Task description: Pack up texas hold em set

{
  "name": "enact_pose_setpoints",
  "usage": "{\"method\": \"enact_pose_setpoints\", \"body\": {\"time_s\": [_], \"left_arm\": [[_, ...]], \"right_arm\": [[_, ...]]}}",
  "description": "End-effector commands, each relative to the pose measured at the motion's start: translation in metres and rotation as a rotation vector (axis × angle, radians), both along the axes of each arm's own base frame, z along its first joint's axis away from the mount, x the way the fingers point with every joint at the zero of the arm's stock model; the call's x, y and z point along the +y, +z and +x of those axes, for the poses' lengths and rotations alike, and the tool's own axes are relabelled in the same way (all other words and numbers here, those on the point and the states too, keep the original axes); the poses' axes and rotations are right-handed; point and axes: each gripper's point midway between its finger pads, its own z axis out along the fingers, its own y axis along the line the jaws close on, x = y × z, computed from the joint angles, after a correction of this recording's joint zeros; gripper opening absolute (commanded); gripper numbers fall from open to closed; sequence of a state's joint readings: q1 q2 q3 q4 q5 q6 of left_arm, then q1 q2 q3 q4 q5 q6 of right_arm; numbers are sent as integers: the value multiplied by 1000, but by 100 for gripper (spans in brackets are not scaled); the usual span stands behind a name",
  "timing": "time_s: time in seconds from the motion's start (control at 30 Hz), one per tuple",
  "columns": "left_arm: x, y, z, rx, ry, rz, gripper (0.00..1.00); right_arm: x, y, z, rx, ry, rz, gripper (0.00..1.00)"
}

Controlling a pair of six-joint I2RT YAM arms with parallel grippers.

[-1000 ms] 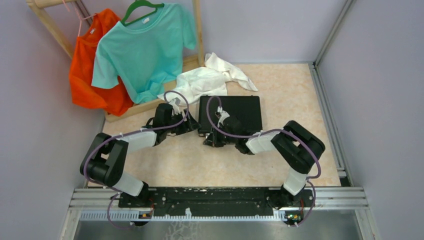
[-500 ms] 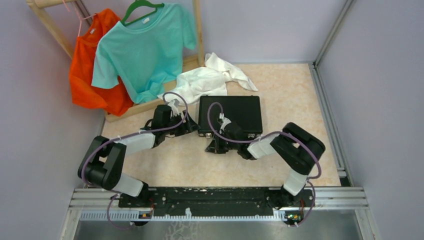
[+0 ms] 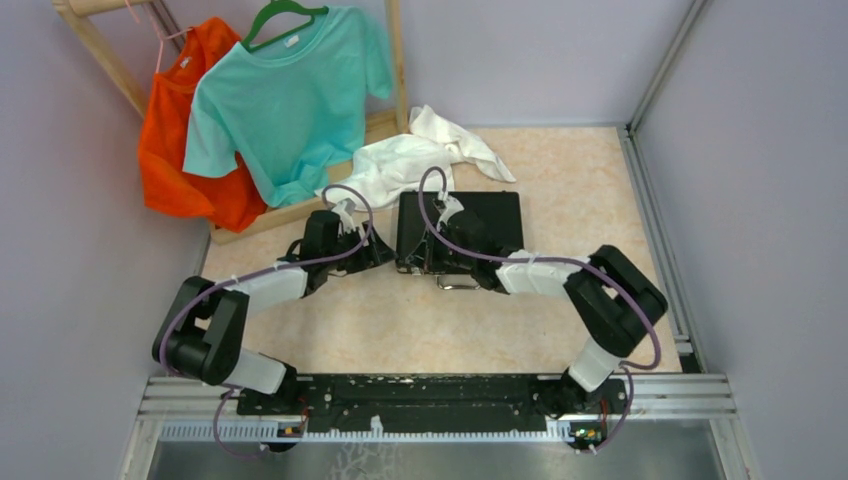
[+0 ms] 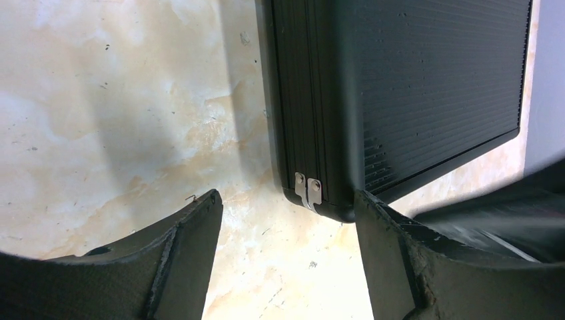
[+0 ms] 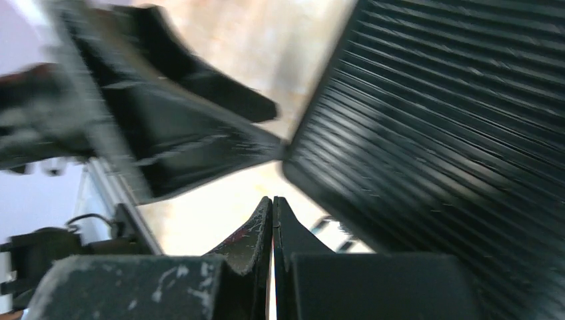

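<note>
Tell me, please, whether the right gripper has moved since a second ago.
Yes: the right gripper moved toward the back wall, over the near-left corner of the case.

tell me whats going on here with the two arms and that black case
Two robot arms are working at a closed black case lying flat on the table. The left gripper is open, poised at the case's near left corner. The right gripper is shut, holding nothing, close by the same corner. A white cloth lies behind the case.
</note>
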State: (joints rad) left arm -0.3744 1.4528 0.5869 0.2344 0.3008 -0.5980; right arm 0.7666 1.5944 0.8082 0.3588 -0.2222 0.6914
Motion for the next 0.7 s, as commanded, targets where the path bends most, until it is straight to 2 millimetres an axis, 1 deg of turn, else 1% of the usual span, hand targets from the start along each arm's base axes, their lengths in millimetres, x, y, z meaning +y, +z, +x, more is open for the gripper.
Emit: {"method": "enact_pose_setpoints", "body": {"time_s": [0.0,0.13,0.23,0.27,0.33,0.5,0.57,0.67], "left_arm": [[11,-5,-5,1,8,47,78],[12,-6,-5,0,12,45,78],[9,-8,-6,11,1,26,77],[7,-8,-6,12,-2,21,78],[7,-9,-6,14,-3,20,77],[7,-11,-8,19,-6,16,77],[7,-10,-8,14,-7,15,77],[8,-5,-9,-2,-4,10,77]], "right_arm": [[-11,-49,3,84,-10,-71,0],[-23,-79,-15,147,-15,-101,0],[-39,-112,-29,208,-45,-142,0],[-42,-119,-32,222,-52,-149,0],[-43,-125,-33,229,-61,-138,0],[-35,-130,-25,231,-76,-116,0],[-28,-123,-24,225,-60,-94,0],[-23,-106,-30,185,-27,-91,0]]}}
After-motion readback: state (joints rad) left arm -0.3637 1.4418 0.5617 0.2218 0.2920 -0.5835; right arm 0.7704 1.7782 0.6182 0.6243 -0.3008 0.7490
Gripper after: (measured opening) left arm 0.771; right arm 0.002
